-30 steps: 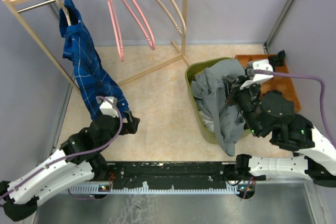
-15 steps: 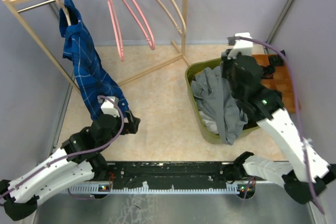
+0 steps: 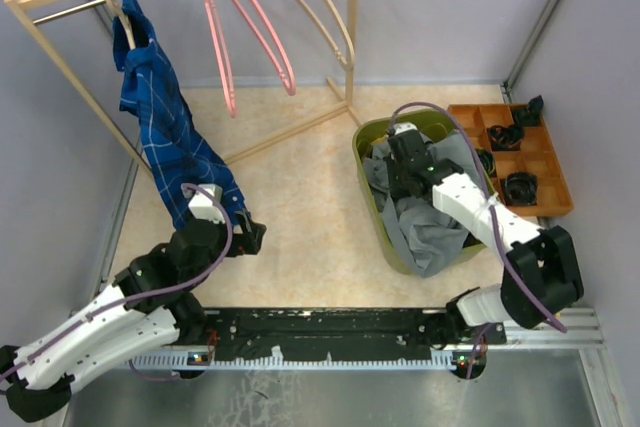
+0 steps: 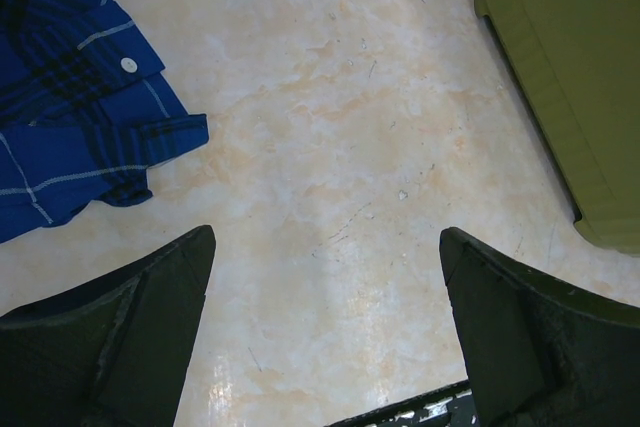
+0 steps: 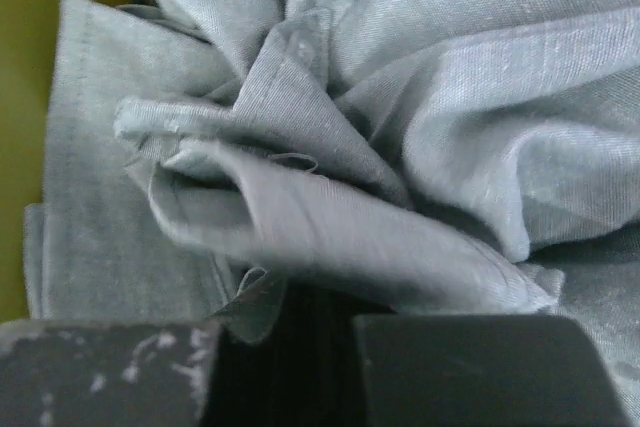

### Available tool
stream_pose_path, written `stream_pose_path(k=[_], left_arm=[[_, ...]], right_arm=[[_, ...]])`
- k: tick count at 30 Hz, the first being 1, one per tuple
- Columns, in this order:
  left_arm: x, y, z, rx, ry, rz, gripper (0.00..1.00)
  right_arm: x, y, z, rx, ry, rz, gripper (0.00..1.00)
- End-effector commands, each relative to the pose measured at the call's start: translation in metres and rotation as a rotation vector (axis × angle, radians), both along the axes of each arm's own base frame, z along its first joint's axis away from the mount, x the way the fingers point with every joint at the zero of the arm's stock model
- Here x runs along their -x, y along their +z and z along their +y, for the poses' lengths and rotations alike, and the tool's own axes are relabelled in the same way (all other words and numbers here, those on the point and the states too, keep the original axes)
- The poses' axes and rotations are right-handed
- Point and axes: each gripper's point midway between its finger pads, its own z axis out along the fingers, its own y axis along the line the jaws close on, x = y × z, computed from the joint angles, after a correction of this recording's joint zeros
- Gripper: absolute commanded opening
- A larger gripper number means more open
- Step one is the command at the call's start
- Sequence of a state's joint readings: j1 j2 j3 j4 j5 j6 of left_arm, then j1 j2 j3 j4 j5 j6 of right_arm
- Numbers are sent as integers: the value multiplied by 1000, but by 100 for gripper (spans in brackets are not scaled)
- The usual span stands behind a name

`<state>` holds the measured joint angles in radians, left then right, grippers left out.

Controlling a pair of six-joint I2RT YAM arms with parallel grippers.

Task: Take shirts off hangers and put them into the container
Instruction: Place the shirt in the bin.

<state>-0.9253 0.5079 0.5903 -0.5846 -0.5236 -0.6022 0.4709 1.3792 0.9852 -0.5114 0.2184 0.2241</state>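
The grey shirt lies bunched in the olive-green container, one part draped over its near rim. My right gripper reaches down into the container's far left corner and is shut on a fold of the grey shirt, whose cloth fills the right wrist view just past the right gripper. The blue checked shirt hangs from a pale hanger on the rack, its hem resting on the floor. My left gripper stands open above bare floor beside that hem, left gripper holding nothing.
Two bare pink hangers and a bare wood-coloured hanger hang on the wooden rack. An orange compartment tray with dark items sits right of the container. The container's side shows in the left wrist view.
My right arm rose over the container's far side, then stretched down into its far left corner. The grey shirt shifted further inside. The left arm stayed still.
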Motion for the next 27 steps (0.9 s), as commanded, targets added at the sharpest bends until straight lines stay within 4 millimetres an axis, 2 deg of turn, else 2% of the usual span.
stream_pose_path(k=[1, 3, 5, 7, 10, 15, 20, 23, 27], left_arm=[[-1, 6, -3, 7, -8, -9, 99], [0, 5, -4, 5, -10, -4, 99], [-1, 6, -3, 6, -7, -6, 99], [-1, 5, -3, 4, -6, -6, 99], [0, 6, -2, 4, -7, -7, 99], [0, 6, -1, 6, 1, -8, 99], [0, 4, -4, -1, -12, -1, 99], [0, 2, -5, -10, -17, 8, 99], [0, 1, -7, -16, -25, 15, 99]], right_arm=[[-5, 73, 10, -104, 21, -100, 20], [-1, 112, 10, -133, 28, -158, 45], [7, 150, 6, -164, 38, -226, 61], [22, 181, 2, -192, 63, -282, 72], [51, 209, -8, -223, 86, -313, 81], [114, 213, -24, -285, 85, -224, 83], [181, 218, -6, -493, 197, -107, 86], [207, 210, -10, -527, 184, -43, 89], [233, 187, -19, -514, 165, 54, 87]])
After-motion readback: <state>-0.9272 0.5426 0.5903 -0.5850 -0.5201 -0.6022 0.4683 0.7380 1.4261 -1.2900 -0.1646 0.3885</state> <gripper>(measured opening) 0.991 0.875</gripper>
